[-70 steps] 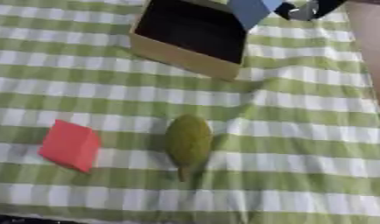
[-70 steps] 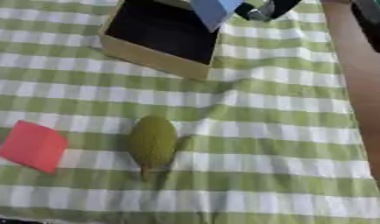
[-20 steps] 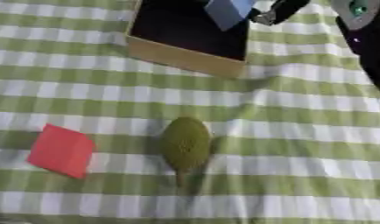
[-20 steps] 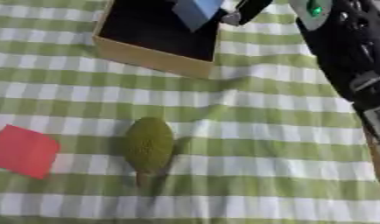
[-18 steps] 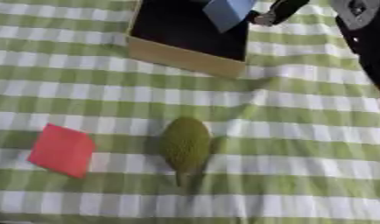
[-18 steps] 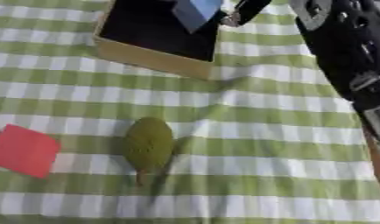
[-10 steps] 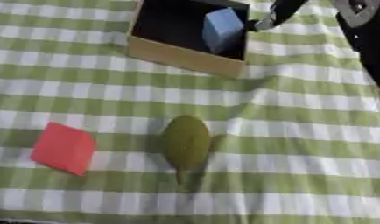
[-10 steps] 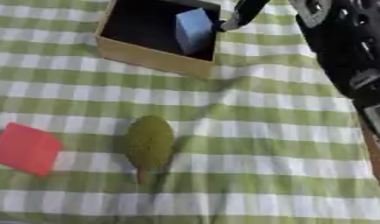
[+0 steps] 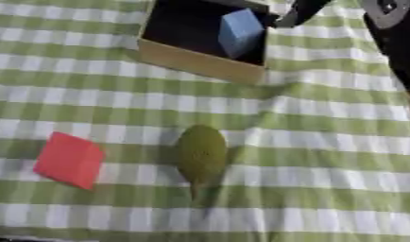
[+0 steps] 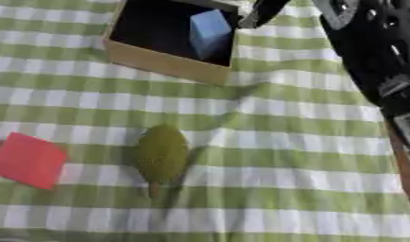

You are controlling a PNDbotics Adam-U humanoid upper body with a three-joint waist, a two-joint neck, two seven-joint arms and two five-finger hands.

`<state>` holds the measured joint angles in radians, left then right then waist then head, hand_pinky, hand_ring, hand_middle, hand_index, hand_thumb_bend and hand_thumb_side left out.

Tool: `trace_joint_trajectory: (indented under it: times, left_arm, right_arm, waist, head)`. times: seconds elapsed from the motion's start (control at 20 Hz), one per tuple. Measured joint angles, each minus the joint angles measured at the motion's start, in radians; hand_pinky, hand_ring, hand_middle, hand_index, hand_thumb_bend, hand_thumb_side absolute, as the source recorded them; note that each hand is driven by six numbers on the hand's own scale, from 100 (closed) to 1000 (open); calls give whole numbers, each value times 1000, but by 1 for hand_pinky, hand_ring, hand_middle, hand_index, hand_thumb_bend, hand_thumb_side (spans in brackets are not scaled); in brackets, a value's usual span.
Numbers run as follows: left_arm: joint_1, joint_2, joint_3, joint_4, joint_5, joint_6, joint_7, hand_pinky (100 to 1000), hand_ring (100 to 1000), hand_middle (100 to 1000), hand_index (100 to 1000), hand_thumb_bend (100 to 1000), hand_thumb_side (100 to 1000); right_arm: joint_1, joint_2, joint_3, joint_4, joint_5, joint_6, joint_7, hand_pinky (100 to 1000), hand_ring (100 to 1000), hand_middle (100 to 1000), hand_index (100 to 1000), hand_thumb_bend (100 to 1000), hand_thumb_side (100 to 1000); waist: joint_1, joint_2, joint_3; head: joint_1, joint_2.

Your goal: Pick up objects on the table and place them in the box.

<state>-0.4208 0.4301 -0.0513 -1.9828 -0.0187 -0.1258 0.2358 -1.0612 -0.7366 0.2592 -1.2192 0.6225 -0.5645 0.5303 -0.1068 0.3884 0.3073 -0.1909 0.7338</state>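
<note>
A tan cardboard box (image 9: 200, 64) with a dark inside stands at the top centre of the green-and-white checked cloth. A light blue block (image 9: 240, 32) lies inside it against the right wall, tilted. My right hand (image 9: 296, 10) shows only as dark straight fingers just past the box's upper right corner, apart from the block and holding nothing. A green pear-shaped fruit (image 9: 200, 153) lies mid-table with its stem toward me. A red block (image 9: 69, 159) sits to its left. My left hand shows in neither view.
My black right arm (image 10: 375, 52) runs down the right side from the top. The cloth's right edge and a brown surface (image 10: 405, 156) show at the far right. The checked cloth (image 9: 324, 142) lies bare between fruit and arm.
The blue block was held above the box by my right hand; it has dropped into the box, and the fingers have let go and drawn back to the right.
</note>
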Motion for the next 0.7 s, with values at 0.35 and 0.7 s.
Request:
trace_joint_trajectory:
  times: [0.35,0.7]
  left_arm:
    - [-4,34,0,0,-12,3,2,801,746,789,901,129,649]
    - [-19,142,-7,0,-86,13,-9,805,751,779,899,193,595]
  right_arm:
    - [212,-185,-55,-391,-130,189,-182,905,881,749,884,100,132]
    - [528,-304,-213,-733,-285,442,-557,894,863,708,852,100,100]
  waist:
    - [0,0,-16]
    - [26,0,-49]
  head:
    - [39,14]
    - [67,2]
